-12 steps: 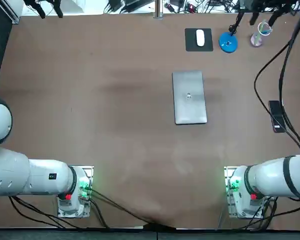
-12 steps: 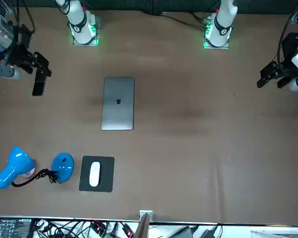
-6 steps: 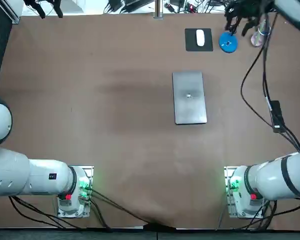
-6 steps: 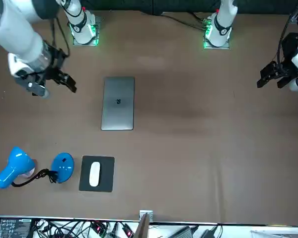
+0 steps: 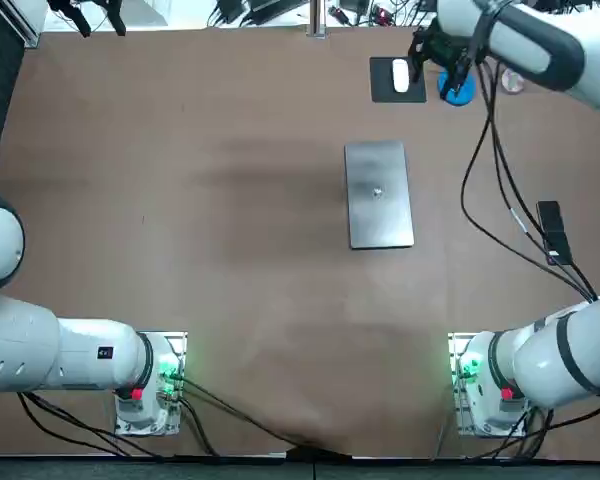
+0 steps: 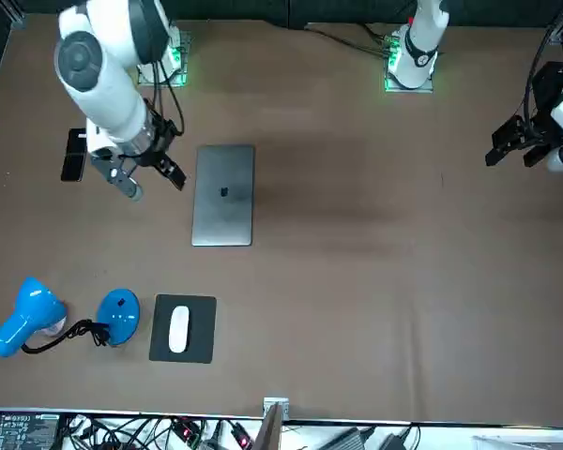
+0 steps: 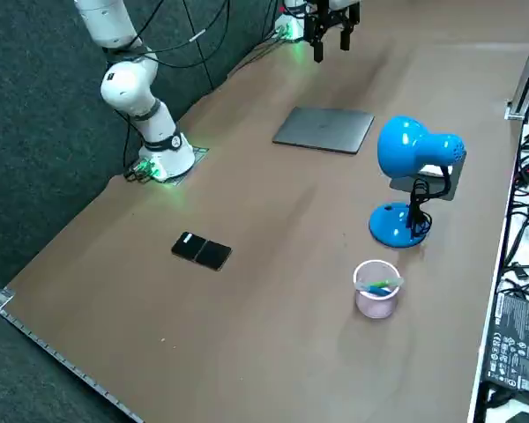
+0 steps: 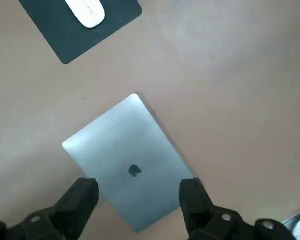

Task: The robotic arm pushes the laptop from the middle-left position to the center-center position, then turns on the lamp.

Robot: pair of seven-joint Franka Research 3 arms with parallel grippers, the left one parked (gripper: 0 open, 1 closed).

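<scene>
The closed silver laptop (image 5: pixel 379 195) (image 6: pixel 223 195) (image 7: pixel 324 129) lies flat a little right of the table's middle. The blue desk lamp (image 6: pixel 28 315) (image 7: pixel 413 150) stands at the far right, and its round base (image 5: pixel 460 91) peeks out from under my arm. My right gripper (image 5: pixel 440 58) (image 6: pixel 153 185) (image 7: pixel 329 31) hangs high in the air, open and holding nothing. In the wrist view my gripper (image 8: pixel 138 184) looks down on the laptop (image 8: pixel 130 160), its two fingers spread well above it.
A white mouse (image 5: pixel 400 76) (image 6: pixel 178 330) sits on a black pad (image 8: pixel 75 35) next to the lamp. A pink cup (image 7: pixel 376 288) stands near the far right corner. A black phone (image 5: pixel 552 232) (image 7: pixel 202 250) lies at the right edge.
My right arm has swung in from the table's right edge toward the laptop and lamp. The laptop and lamp have not moved.
</scene>
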